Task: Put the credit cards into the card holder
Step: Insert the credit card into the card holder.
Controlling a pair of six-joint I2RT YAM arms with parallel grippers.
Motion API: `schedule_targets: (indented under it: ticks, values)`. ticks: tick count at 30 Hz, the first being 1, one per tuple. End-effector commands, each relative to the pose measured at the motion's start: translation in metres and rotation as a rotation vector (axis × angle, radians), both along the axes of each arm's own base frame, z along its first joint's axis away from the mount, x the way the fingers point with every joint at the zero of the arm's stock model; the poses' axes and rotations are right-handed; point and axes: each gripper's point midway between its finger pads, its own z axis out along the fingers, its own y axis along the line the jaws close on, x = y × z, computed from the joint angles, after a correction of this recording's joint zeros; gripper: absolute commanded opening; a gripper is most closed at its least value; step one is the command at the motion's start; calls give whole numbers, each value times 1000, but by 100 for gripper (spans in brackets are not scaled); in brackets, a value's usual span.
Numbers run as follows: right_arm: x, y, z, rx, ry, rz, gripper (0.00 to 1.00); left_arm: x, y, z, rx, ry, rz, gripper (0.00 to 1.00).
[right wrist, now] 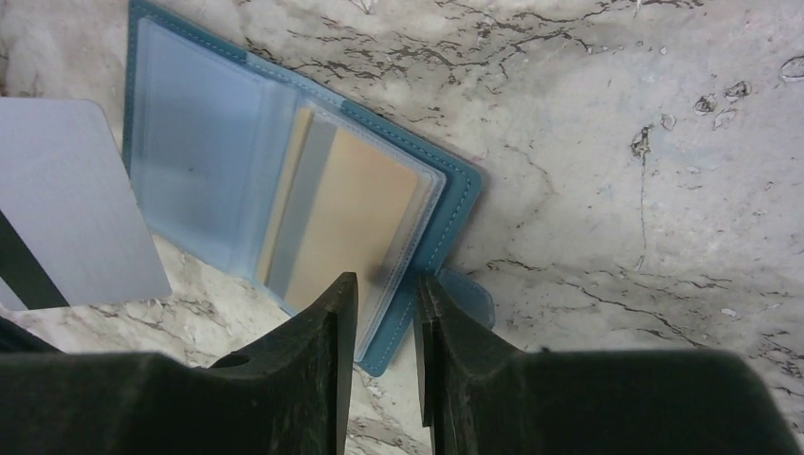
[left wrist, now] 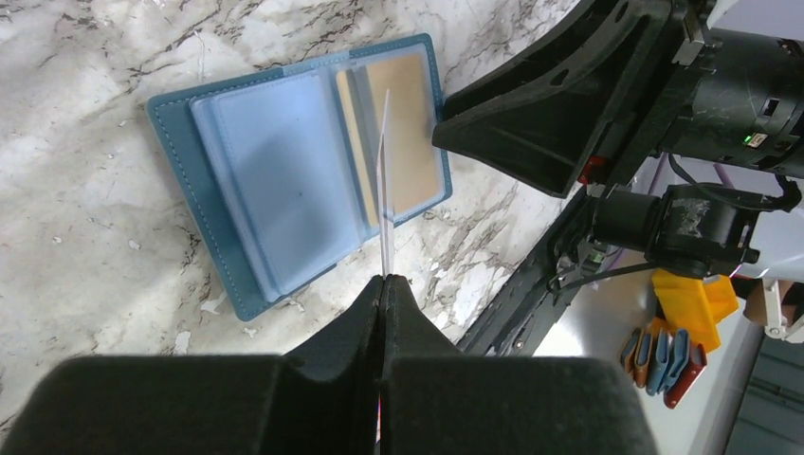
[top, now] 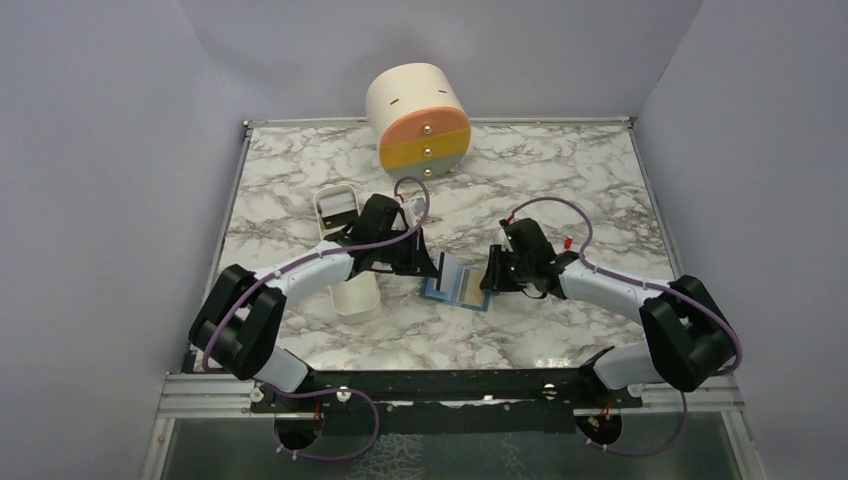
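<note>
The blue card holder (top: 455,283) lies open on the marble, its clear sleeves up (left wrist: 284,180) (right wrist: 209,161). A gold credit card (right wrist: 351,218) (left wrist: 408,133) sits in a right-hand sleeve. My left gripper (left wrist: 384,280) (top: 432,268) is shut on a pale grey credit card (left wrist: 385,180). That card stands on edge above the holder's middle fold, and its flat face shows in the right wrist view (right wrist: 71,204). My right gripper (right wrist: 386,284) (top: 490,272) is open by a narrow gap. Its fingertips stand over the holder's right edge, by the snap tab (right wrist: 469,294).
A long white tray (top: 345,250) lies under my left arm, with a dark card (top: 338,208) in its far end. A cream cylinder with orange, yellow and grey drawers (top: 420,118) stands at the back. The table's black front rail (top: 440,385) is in front of both arms.
</note>
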Motion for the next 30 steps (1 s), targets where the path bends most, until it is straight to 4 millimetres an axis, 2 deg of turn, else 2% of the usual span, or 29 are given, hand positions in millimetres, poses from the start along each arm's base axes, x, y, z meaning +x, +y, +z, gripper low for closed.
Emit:
schedule_targets:
  ticks: [1,9,21,24,26,30]
  values:
    - [11,2,-5,-17,-37,4,28,-4,-12,3,-30,2,-65,0]
    - [11,-7,-23,-77,-29,6,23,-9,-19,-17,-22,57,-106,0]
    - [10,-9,-26,-86,-31,3,23,-9,-14,-55,61,132,-62,0]
    - [9,-10,-29,-92,-26,4,23,-6,-15,-56,66,129,-43,0]
    - [8,-11,-29,-96,-26,5,23,-5,-14,-65,86,149,-34,0]
    - [9,-12,-28,-97,-33,2,23,-1,-11,-69,116,158,-6,0]
